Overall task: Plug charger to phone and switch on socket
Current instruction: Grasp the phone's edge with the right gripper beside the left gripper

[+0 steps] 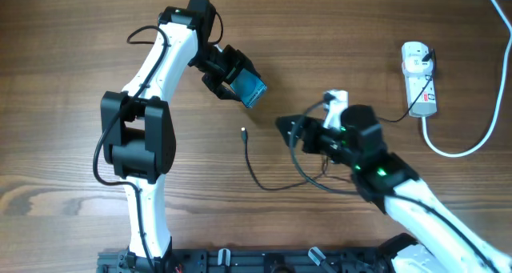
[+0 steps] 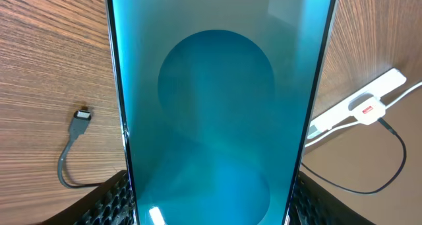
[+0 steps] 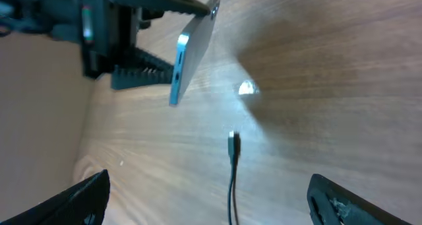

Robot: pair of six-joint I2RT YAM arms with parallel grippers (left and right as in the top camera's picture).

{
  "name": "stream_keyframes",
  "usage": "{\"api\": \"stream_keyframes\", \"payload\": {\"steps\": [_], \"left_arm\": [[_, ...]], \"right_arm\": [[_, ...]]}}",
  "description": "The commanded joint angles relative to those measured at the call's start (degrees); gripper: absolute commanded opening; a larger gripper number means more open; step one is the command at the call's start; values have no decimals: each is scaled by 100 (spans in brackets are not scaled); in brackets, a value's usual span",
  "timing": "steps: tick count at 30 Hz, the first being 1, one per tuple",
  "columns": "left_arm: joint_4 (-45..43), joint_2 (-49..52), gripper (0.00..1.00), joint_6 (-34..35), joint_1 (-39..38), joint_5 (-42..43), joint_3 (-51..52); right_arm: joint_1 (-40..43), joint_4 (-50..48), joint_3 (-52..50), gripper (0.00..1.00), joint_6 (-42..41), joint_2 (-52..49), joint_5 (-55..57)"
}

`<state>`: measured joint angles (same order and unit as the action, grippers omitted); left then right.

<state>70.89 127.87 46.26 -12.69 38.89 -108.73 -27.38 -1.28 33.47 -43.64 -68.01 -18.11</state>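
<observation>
Tilted phone (image 1: 254,90) in left gripper (image 1: 240,82) — charger (image 1: 254,174) apart

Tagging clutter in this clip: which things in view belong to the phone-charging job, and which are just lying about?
Job: light-blue-framed, teal-screened smartphone in the left gripper; thin black charger cable on the wooden table; white elongated power strip and its thick white cable; open right gripper.
Lying about: nothing.
</observation>
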Motion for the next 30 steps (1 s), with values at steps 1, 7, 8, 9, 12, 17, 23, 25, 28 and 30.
{"api": "stream_keyframes", "payload": {"steps": [1, 7, 8, 9, 12, 17, 23, 25, 28, 30], "left_arm": [[-4, 26, 4, 70, 4, 90, -136], [-9, 26, 4, 70, 4, 90, -136], [-9, 26, 4, 70, 4, 90, -136], [-9, 26, 4, 70, 4, 90, -136], [-7, 26, 4, 70, 7, 90, -136], [-9, 26, 4, 70, 7, 90, -136], [-9, 26, 4, 70, 4, 92, -136], [-9, 26, 4, 70, 7, 92, -136], [-7, 26, 4, 72, 4, 92, -136], [-7, 26, 4, 72, 4, 92, -136]], "right_arm": [[-173, -188, 608, 95, -181, -750, 376], [-404, -188, 1585, 95, -138, -1862, 444], [-452, -190, 1768, 95, -138, -2072, 446], [-487, -186, 1904, 95, -136, -2221, 459], [-560, -177, 2212, 95, -146, -2590, 461], [-621, -168, 2430, 95, -153, -2933, 546], [-623, -170, 2430, 91, -157, -3049, 789], [-621, -175, 2430, 91, -177, -3086, 846], [-621, -179, 2430, 82, -313, -3145, 831], [-623, -212, 2430, 75, -345, -3182, 798]]}}
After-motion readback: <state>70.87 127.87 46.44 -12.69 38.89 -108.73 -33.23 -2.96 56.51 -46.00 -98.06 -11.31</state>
